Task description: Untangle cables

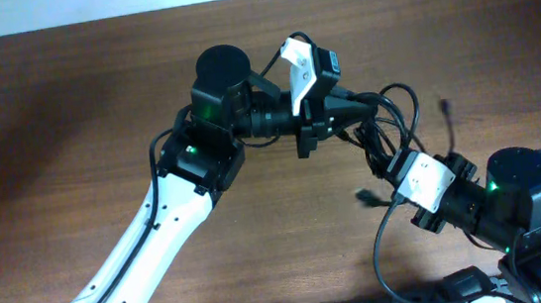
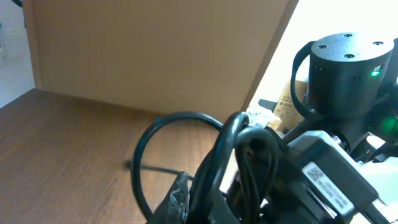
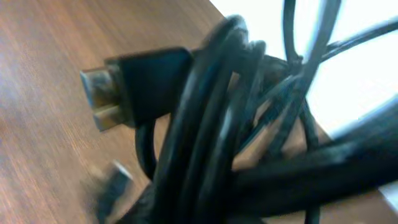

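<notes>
The cables (image 1: pixel 399 124) are a bunch of thin black cords hanging between my two grippers right of the table's middle, with loops spreading to the right. My left gripper (image 1: pixel 370 112) points right and is shut on the bunch's upper part; in the left wrist view the cords (image 2: pixel 231 144) run up between its fingers (image 2: pixel 178 194). My right gripper (image 1: pixel 384 160) comes in from below and is closed round the lower part; its view is filled by the blurred bundle (image 3: pixel 205 118) and a flat black plug (image 3: pixel 124 84). A loose plug end (image 1: pixel 444 107) sticks out to the right.
The wooden table (image 1: pixel 69 131) lies bare to the left. Another plug end (image 1: pixel 365 197) hangs near the right wrist. The right arm's black wrist is at the lower right, and shows close behind the cords (image 2: pixel 345 68) in the left wrist view. The table's far edge runs along the top.
</notes>
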Available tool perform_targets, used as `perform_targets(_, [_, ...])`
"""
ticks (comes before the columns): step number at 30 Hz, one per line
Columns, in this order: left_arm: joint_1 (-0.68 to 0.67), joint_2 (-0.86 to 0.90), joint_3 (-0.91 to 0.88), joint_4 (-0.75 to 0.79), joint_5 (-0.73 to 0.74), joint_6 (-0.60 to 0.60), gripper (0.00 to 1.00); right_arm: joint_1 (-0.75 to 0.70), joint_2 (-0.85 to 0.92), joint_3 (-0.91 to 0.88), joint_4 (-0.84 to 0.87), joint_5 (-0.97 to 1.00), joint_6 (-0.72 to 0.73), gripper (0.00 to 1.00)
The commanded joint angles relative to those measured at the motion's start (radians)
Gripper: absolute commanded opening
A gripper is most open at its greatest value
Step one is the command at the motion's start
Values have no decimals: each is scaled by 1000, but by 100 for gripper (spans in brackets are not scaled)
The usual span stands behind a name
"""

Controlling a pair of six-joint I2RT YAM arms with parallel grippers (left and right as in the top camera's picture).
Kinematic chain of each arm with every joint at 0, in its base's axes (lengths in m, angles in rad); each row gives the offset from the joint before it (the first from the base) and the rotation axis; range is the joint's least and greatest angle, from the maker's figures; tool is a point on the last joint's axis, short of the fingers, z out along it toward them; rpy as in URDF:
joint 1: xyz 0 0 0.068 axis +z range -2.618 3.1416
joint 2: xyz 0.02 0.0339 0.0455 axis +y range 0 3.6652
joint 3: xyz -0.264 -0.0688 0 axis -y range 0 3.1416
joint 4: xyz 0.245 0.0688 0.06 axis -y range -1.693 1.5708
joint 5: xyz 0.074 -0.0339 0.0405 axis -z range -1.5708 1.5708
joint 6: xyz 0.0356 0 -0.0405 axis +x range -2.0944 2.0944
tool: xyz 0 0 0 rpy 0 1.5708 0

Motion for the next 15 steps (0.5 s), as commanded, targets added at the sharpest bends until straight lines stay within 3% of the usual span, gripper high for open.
perform_targets(1, [0,-17,7,3,10,-16,0,2,-6,17,4,-21,5,4])
perform_targets(8, [30,-17,7,7,-28,-20,0,2,-6,17,-2,-16,5,4])
perform_targets(15, [115,-17,7,-79,-260,-223,0,2,-6,17,11,-90,5,4])
